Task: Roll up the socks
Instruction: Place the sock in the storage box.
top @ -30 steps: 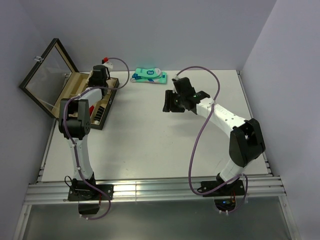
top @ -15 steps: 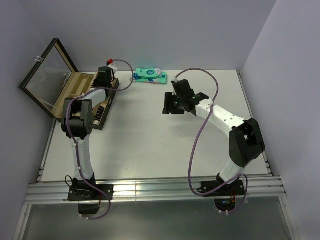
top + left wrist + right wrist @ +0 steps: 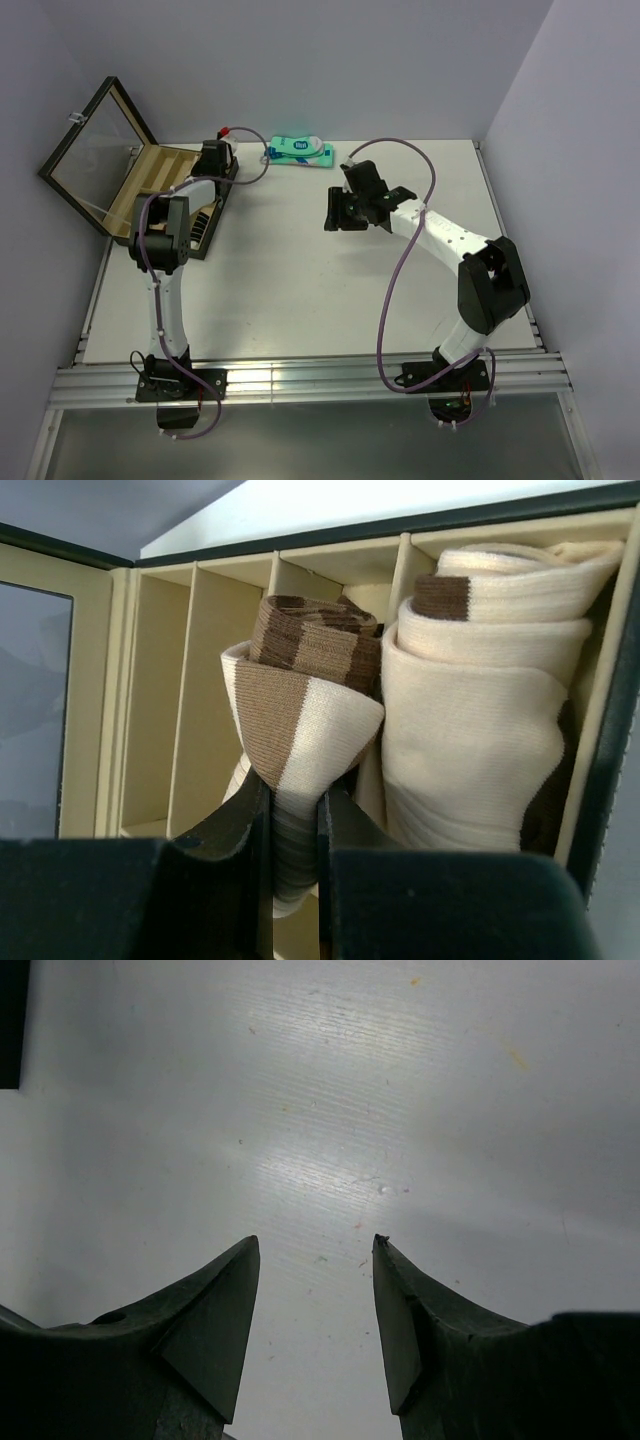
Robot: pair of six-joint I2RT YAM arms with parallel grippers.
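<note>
My left claw point(image 3: 292, 815) pinches the lower fold of a brown-and-cream sock point(image 3: 300, 705), its two dark fingers point(image 3: 235, 830) pressed close on either side of the fabric. The sock is rolled, with narrow brown stripes at its top and wide brown and cream bands across its front. It sits in a cream-lined slot of an open wooden box point(image 3: 160, 680), the second slot from the right as my wrist camera sees it. In the rightmost slot, just beside it and seeming to touch it, is a thicker cream sock roll point(image 3: 480, 730) with a small brown patch near its top. The two slots to the left hold nothing I can see. From above, my left claw point(image 3: 212, 160) reaches over the far end of the box point(image 3: 150, 170), which lies at the far left of the white tabletop point(image 3: 300, 290) with its glass-paned lid point(image 3: 92, 158) tilted open to the left. A flat teal-and-white package point(image 3: 300, 151) lies at the far edge, near the box. My right claw point(image 3: 315, 1245) is about half open, gripping nothing, over bare tabletop point(image 3: 400, 1110) near the middle, well apart from the box point(image 3: 340, 208).
</note>
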